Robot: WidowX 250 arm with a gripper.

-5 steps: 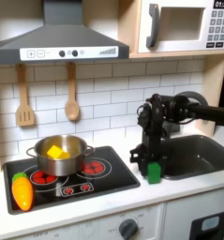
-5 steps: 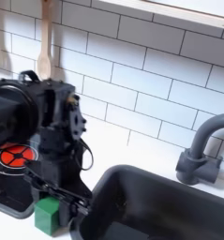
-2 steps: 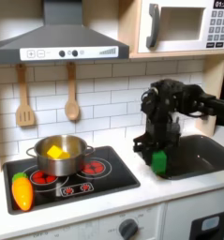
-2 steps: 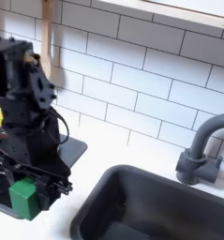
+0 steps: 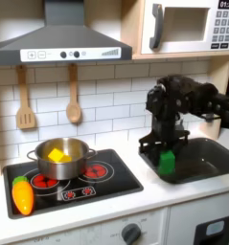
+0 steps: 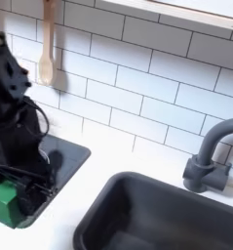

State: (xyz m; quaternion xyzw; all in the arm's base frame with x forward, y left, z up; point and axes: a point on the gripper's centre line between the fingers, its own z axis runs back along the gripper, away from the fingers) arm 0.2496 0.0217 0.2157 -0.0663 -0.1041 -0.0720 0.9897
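One green block [image 5: 167, 161] is clamped between the jaws of the gripper [image 5: 167, 153], lifted a little above the white bench [image 5: 106, 206], near the left edge of the dark sink [image 5: 207, 158] in the first exterior view. Towards the bench's left end lies a black stove [image 5: 78, 187] carrying a silver pot [image 5: 60, 157] and an orange carrot [image 5: 23, 194]. White tiles [image 5: 111, 91] cover the wall, where a wooden spatula and a wooden spoon hang under a grey hood [image 5: 60, 43].
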